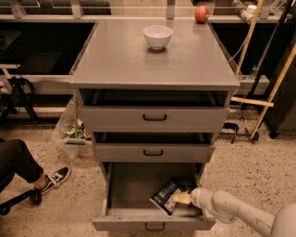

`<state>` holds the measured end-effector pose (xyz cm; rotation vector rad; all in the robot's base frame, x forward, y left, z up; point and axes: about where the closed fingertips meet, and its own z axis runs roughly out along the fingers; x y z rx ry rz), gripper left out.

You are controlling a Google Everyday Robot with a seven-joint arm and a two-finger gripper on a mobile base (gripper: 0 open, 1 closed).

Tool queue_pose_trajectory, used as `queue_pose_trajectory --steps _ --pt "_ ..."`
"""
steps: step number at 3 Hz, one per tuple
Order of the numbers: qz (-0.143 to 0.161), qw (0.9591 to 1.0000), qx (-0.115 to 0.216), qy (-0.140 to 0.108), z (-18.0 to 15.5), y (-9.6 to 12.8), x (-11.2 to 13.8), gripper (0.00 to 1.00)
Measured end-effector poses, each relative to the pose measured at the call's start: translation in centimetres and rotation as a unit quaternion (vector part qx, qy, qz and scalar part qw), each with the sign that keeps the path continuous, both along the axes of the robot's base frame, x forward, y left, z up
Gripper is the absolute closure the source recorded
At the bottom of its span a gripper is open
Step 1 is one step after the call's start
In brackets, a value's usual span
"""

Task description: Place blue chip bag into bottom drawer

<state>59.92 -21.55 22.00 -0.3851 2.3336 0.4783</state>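
The bottom drawer (127,190) of the grey cabinet is pulled fully open. The blue chip bag (164,196), dark with white lettering, lies inside it at the right, tilted with one end toward the back. My gripper (180,199) reaches into the drawer from the lower right on a pale arm. Its yellowish tip touches the bag's right edge.
A white bowl (157,36) stands on the cabinet top (152,60), and a red apple (201,13) at its back right corner. The top drawer (154,117) and middle drawer (153,152) stick out slightly. A person's leg and shoe (52,178) are at left, wooden sticks (273,88) at right.
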Motion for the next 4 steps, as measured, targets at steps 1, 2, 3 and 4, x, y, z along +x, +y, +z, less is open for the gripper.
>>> queue_pose_trajectory --steps 1,2,3,4 --pt "0.000 1.0000 0.000 0.000 0.0 0.0 0.0 0.00" --pt "-0.008 0.9999 -0.012 -0.004 1.9 0.1 -1.2 0.00" --pt "-0.025 0.9989 -0.037 -0.012 5.7 0.2 -3.6 0.00" --pt "-0.045 0.9967 -0.065 -0.021 10.0 0.3 -6.4 0.00"
